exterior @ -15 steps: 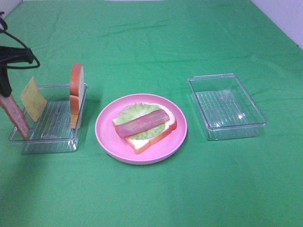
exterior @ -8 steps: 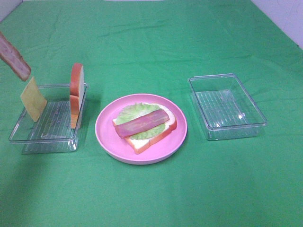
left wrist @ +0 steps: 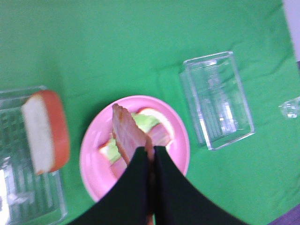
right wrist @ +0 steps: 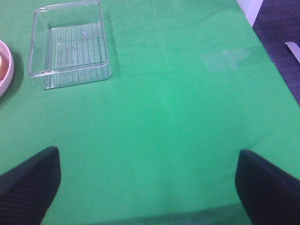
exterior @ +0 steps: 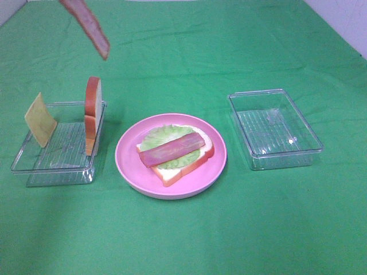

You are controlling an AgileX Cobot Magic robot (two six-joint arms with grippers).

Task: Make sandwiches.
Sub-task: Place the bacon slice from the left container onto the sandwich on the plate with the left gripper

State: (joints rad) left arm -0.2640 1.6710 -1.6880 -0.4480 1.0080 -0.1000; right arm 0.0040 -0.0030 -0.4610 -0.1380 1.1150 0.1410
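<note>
A green cloth covers the whole counter (exterior: 183, 240). Two clear plastic trays sit on it, well apart, one at each side. The right tray (exterior: 287, 156) has nothing in it. The left tray (exterior: 57, 175) holds two pieces of toy food. Between the trays sits a round pink plate (exterior: 129, 166).

On the plate lies the part-built sandwich. Its base is a white bread slice (exterior: 167, 173) with an orange crust, lying flat. A pale green lettuce leaf (exterior: 157, 136) is spread on the bread, and one reddish bacon strip (exterior: 172, 150) lies slantwise across the leaf.

In the left tray, a second bread slice (exterior: 93, 112) stands on edge against the wall nearest the plate. A yellow cheese square (exterior: 40, 120) leans tilted at the tray's far outer corner.

A second bacon strip (exterior: 89, 26) hangs in the air, high above the far left part of the counter, touching nothing below it. Its upper end runs out of the overhead view. The left wrist camera shows the left pincer (left wrist: 151, 153) with its black fingers (left wrist: 136, 187) pressed together on one end of this strip.

The right pincer (right wrist: 147, 153) is spread wide and holds nothing. Below it is bare green cloth, near the right tray.
</note>
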